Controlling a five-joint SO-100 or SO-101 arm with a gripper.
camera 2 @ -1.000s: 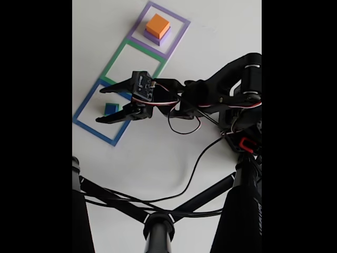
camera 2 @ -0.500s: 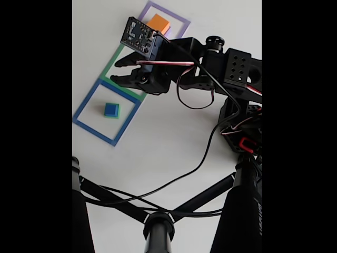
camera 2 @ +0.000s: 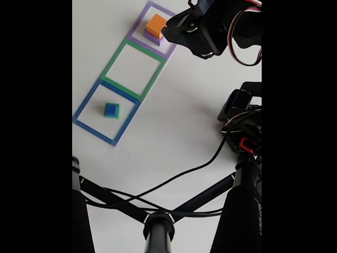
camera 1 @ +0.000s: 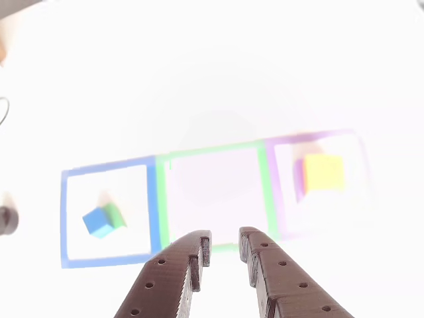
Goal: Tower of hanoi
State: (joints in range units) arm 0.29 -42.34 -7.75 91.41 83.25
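In the fixed view a small blue cube [camera 2: 111, 109] sits on a green cube [camera 2: 117, 113] inside the blue outlined square. An orange cube [camera 2: 157, 25] rests on a purple cube [camera 2: 151, 37] inside the purple outlined square. My gripper [camera 2: 167, 32] hangs just right of the orange cube, raised above the table. In the other view the blue cube [camera 1: 99, 222] and green cube [camera 1: 116, 213] lie at the left. The orange cube [camera 1: 323, 172] looks washed out yellow at the right. My gripper [camera 1: 225, 242] shows a narrow gap between its brown fingers, holding nothing.
Three taped outlines lie in a row: blue [camera 2: 84, 101], green [camera 2: 112, 61] with nothing inside, and purple [camera 2: 176, 17]. The arm's base [camera 2: 241, 124] stands at the right. Black tripod legs [camera 2: 158, 226] and a cable [camera 2: 184, 174] cross the near table.
The gripper left the blue cube on the green one in the blue square. It rose and swung along the row to beside the orange cube. Its jaws narrowed.
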